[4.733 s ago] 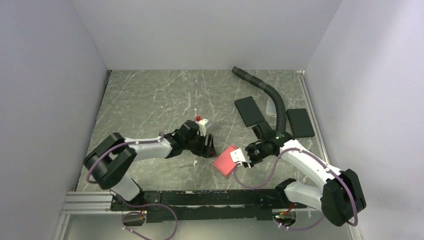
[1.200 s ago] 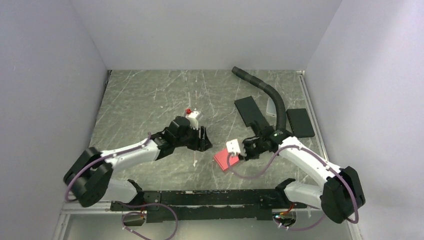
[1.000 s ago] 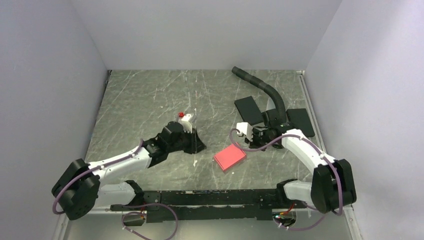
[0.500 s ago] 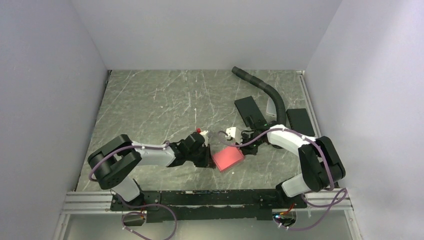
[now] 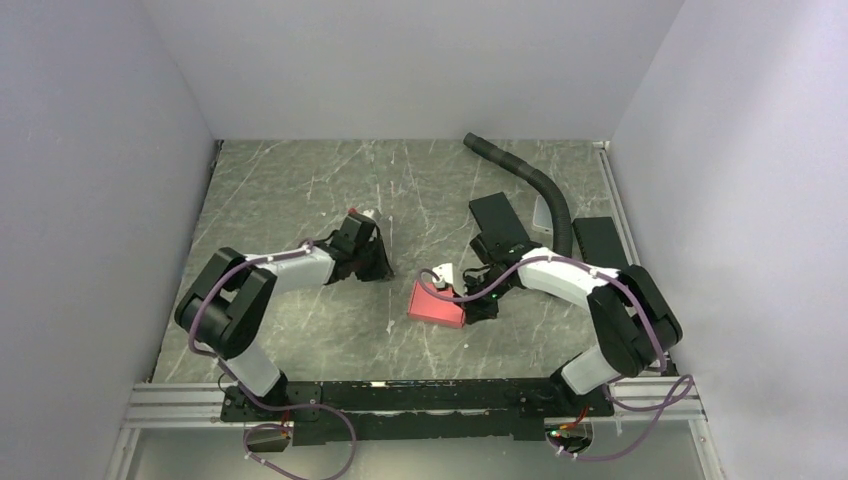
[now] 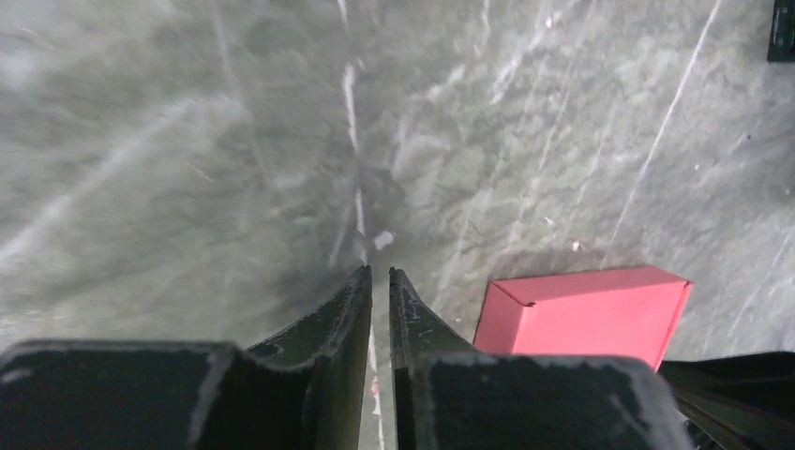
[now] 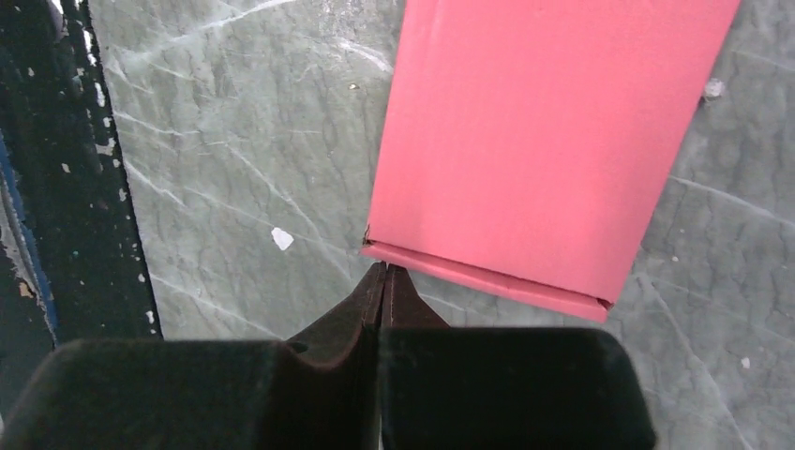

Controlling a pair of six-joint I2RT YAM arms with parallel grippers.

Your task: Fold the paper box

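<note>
Nearest to me, the right gripper has its jaws pressed together. Its tips meet just at the narrow folded lip on one edge of the paper box. I cannot tell if a sliver of card is caught between them; it looks more like pushing than pinching.

The box lies on the table a little in front of the arm bases, between the two grippers. In the right wrist view I see one broad pink panel, flat and matte, with the lip creased along its near side. In the left wrist view it shows some height, so I judge it is partly raised and not a single flat sheet.

A little further left, well apart from the box, the left gripper hangs low over the bare stone. Its jaws are almost together, with only a thin slit between them and nothing in it.

I expect the box to be very light and thin. It should be stiff across the panels but weak at the creases, so a hard squeeze in the middle may dent it. On this smooth stone it will probably slide when pushed from one side only. I would take it at the lip or a flap edge, close to a crease, while the other gripper holds the panel down.

At the far side lie two black pads and a black hose.
</note>
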